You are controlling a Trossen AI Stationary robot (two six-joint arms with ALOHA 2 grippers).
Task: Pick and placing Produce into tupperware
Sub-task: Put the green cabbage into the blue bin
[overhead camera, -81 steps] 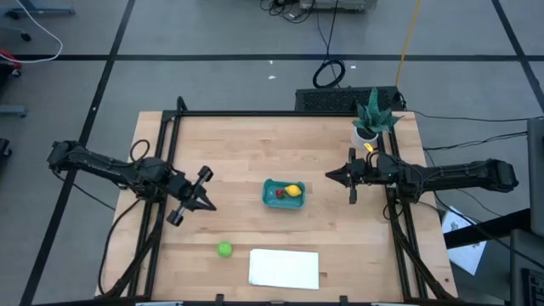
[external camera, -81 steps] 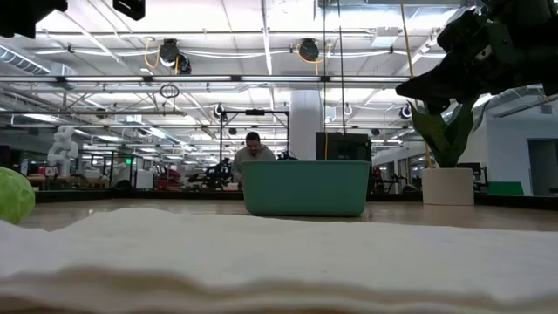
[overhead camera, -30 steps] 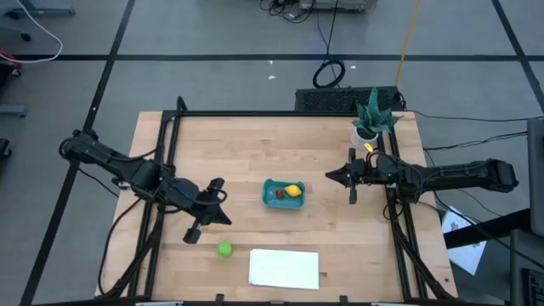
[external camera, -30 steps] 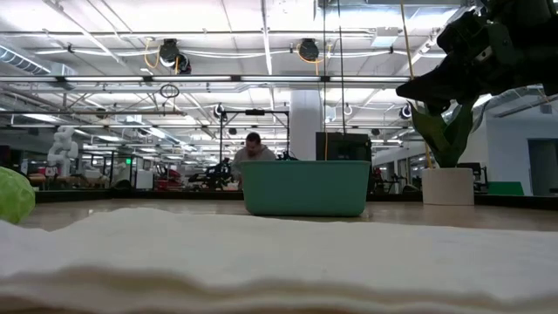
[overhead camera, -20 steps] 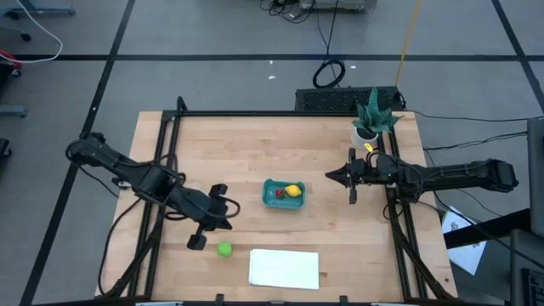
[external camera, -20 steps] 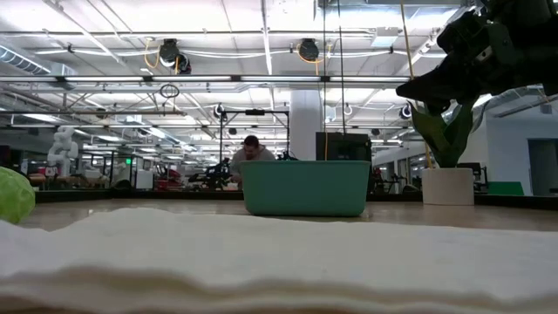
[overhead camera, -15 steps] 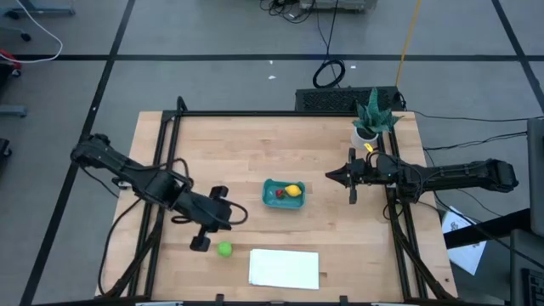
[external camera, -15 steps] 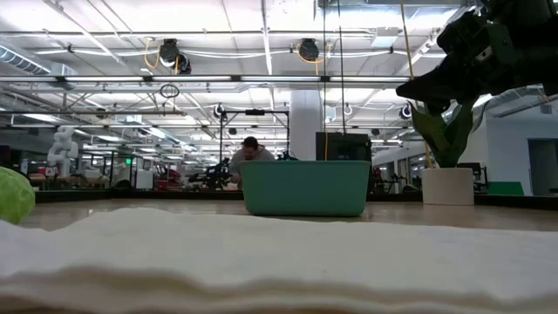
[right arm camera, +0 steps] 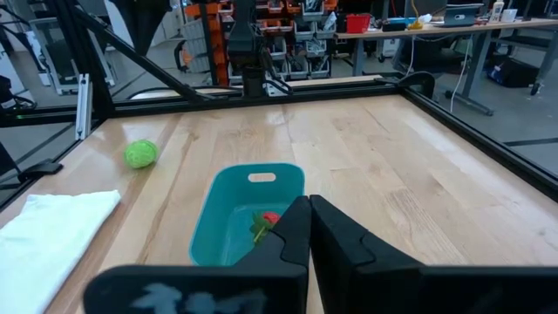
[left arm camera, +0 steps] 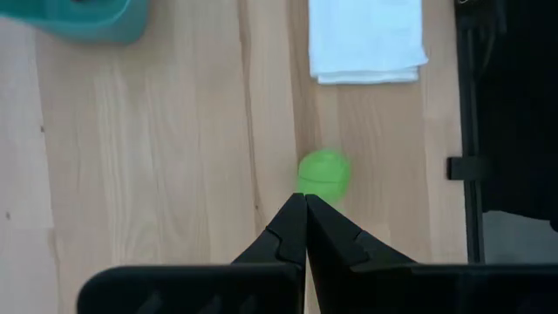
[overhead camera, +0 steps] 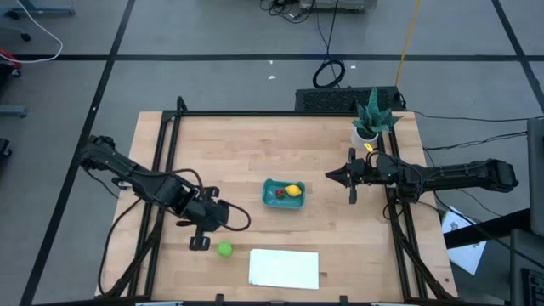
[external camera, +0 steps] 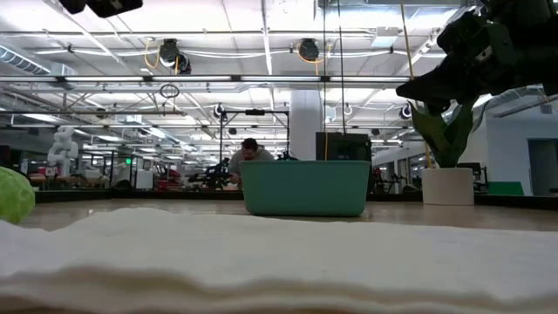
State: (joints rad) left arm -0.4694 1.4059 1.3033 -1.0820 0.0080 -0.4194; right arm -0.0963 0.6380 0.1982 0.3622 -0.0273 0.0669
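Observation:
The teal tub (overhead camera: 283,194) sits mid-table with the yellow lemon (overhead camera: 292,190) and the dark red fruit (overhead camera: 279,194) inside it. The green ball (overhead camera: 224,249) rests on the wood near the front edge, left of the white sheet (overhead camera: 285,268). My left gripper (overhead camera: 217,225) is shut and points down, above the table just beyond the ball. In the left wrist view its tips (left arm camera: 305,199) show next to the ball (left arm camera: 324,172). My right gripper (overhead camera: 330,176) is shut and hovers right of the tub, its tips (right arm camera: 305,202) facing the tub (right arm camera: 248,209).
A potted plant (overhead camera: 372,119) stands at the far right corner. The white sheet (left arm camera: 366,39) lies close to the ball on the near side. Black frame rails (overhead camera: 161,170) run along the table's left and right sides. A person shows in the room behind, in the low view (external camera: 253,153).
My left gripper has gone toward the table's near edge and toward the green ball, tipping further down, still shut. The ball, the tub and its fruits have stayed where they were.

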